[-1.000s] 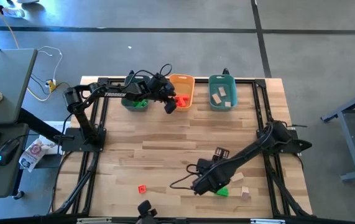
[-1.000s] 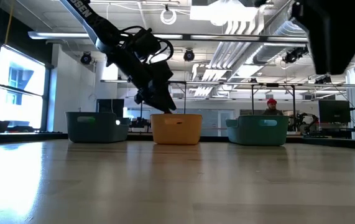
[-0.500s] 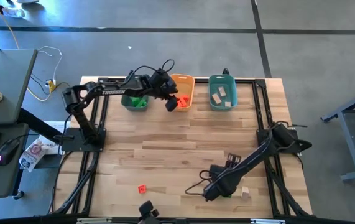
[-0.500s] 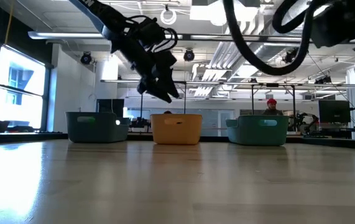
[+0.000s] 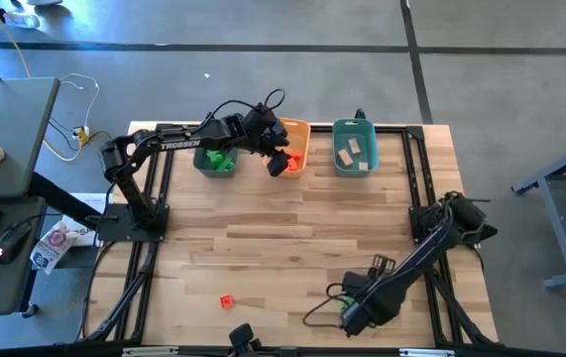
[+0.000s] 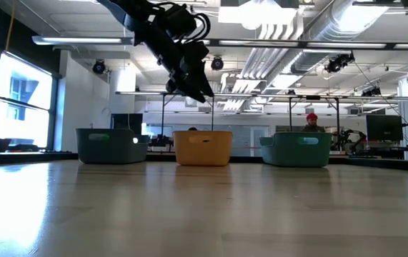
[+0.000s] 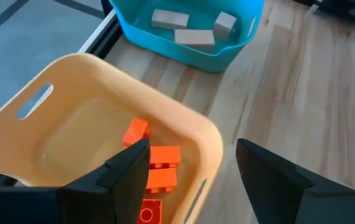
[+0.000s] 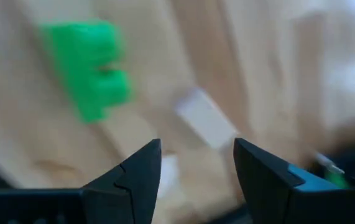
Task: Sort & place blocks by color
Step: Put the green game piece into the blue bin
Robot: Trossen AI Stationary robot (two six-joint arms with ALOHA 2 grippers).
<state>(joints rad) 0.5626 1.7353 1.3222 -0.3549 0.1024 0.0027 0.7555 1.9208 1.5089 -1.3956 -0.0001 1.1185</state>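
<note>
Red-orange blocks [image 7: 155, 168] are seen in the orange bin [image 7: 71, 118] under the open, empty left hand [image 7: 193, 168]; the right hand [image 8: 193, 165] is spread empty above a green block [image 8: 90, 65].

Three bins stand in a row far across the wooden table [image 6: 189, 207]. A dark teal bin [image 6: 111, 145] is on one side, an orange bin [image 6: 203, 148] is in the middle, and another teal bin [image 6: 296, 149] is on the other side. The left gripper [image 6: 193, 89] hangs high above the orange bin. A person in a red hat [image 6: 312, 122] is far behind.
</note>
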